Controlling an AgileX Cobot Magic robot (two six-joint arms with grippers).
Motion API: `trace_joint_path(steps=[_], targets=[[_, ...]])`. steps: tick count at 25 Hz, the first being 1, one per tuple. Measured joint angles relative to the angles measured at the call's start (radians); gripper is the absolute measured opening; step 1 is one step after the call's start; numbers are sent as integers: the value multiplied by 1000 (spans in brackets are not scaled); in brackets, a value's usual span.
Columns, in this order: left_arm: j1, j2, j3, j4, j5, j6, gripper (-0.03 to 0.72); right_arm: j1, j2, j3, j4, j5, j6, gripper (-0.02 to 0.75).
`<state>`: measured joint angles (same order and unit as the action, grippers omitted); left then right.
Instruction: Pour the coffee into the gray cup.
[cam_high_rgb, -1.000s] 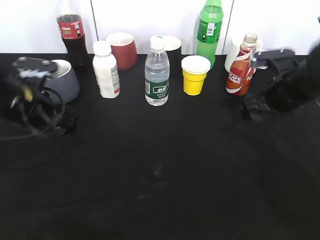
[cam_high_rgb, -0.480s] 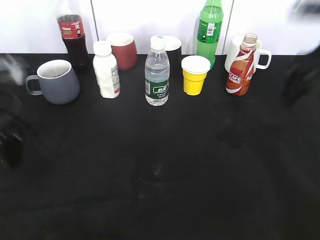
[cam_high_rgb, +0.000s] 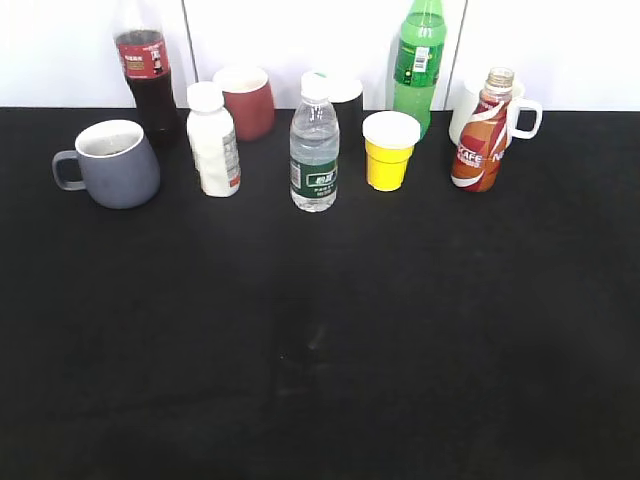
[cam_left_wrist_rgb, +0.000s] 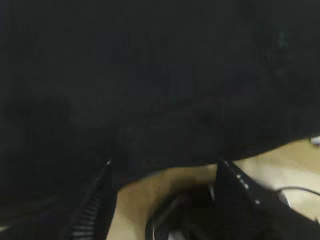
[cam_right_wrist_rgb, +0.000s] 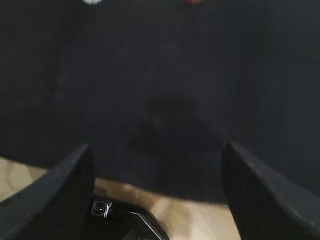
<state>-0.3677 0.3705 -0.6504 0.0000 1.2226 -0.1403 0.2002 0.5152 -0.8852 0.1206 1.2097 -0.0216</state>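
The coffee (cam_high_rgb: 481, 132), a small curvy bottle with a red-brown wrap and a pale neck, stands upright at the back right of the black table. The gray cup (cam_high_rgb: 117, 163), a blue-gray mug with its handle to the left, stands at the back left, upright. Neither arm shows in the exterior view. In the left wrist view my left gripper (cam_left_wrist_rgb: 162, 197) is open and empty over the black cloth's edge. In the right wrist view my right gripper (cam_right_wrist_rgb: 157, 190) is open and empty, also over the cloth's edge. The right wrist view shows a bit of the coffee's bottom at its top edge; neither wrist view shows the cup.
Along the back stand a cola bottle (cam_high_rgb: 145, 70), a white bottle (cam_high_rgb: 213, 140), a dark red cup (cam_high_rgb: 244, 100), a water bottle (cam_high_rgb: 314, 150), a yellow cup (cam_high_rgb: 389, 150), a green bottle (cam_high_rgb: 418, 62) and a white mug (cam_high_rgb: 505, 108). A wooden floor shows beyond the cloth (cam_right_wrist_rgb: 210, 215).
Both arms have drawn back out of the exterior view: the left from beside the gray cup, the right from beside the coffee. The objects have not moved.
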Motion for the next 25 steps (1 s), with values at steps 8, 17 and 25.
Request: trace_joint_path(steps=[8, 17, 25], targets=[[-1, -158, 121, 56, -139, 81, 466, 0, -317, 379, -55, -139, 22, 589], [-1, -158, 131, 23, -157, 134, 466, 0, -317, 383, -62, -155, 22, 589], [-1, -158, 131, 17, -158, 140, 466, 0, -317, 383, -62, -158, 29, 589]])
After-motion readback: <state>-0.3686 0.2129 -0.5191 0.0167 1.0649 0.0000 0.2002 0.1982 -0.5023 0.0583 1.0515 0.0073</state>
